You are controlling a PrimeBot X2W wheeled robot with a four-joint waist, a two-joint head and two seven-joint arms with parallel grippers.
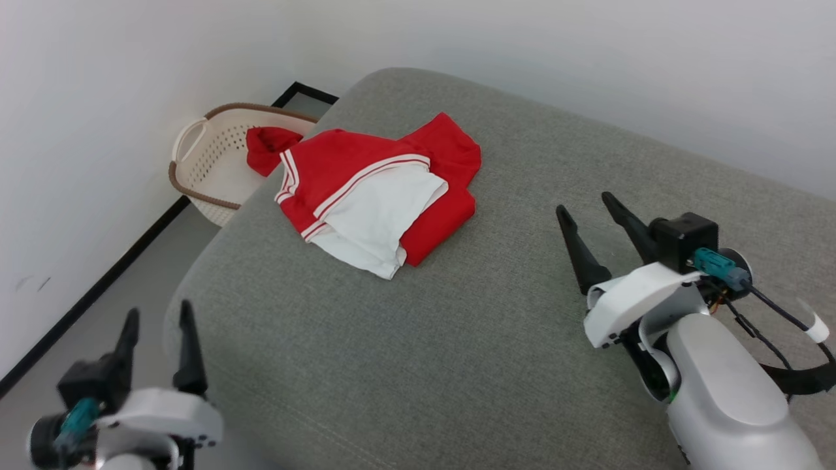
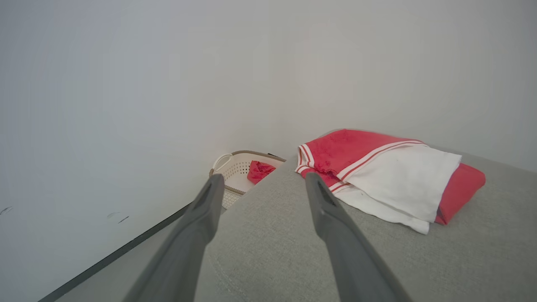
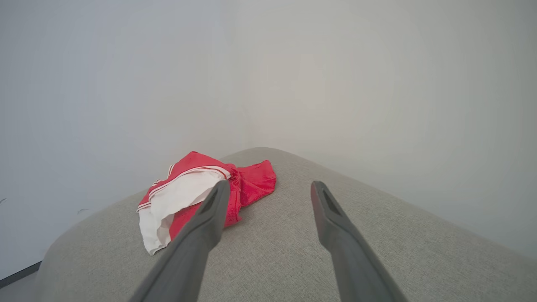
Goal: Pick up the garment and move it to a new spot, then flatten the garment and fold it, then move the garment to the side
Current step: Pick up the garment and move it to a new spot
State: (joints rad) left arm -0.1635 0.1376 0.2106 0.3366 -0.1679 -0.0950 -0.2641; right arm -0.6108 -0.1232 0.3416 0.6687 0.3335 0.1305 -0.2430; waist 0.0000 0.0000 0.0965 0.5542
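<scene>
Left gripper (image 1: 159,310): down by the near left corner of the grey cushion (image 1: 424,339), both fingers spread wide, holding nothing. Right gripper (image 1: 583,202): over the right part of the cushion, fingers spread wide too, also empty, pointing up and a little to the left.

Out from there to the garment (image 1: 366,189): lying on the far left part of the cushion, well apart from both grippers, close to the edge by the white basket (image 1: 209,156). Ahead and to the right of the left gripper; ahead and to the left of the right gripper. Folded into a small bundle, red below, a white sleeve on top, red-and-white stripes along the sleeve edge. Long way of the bundle: slanted, from the near white end up toward the far red end, as far as can be told. Looks bigger from the left wrist, so probably a bit nearer to the left arm. Only a guess, though.

Another bit of red cloth (image 1: 268,147) in the basket, beside the cushion.

No letters or numbers to read on the side of the garment facing up. No labels or brand marks to make out on the basket either.
</scene>
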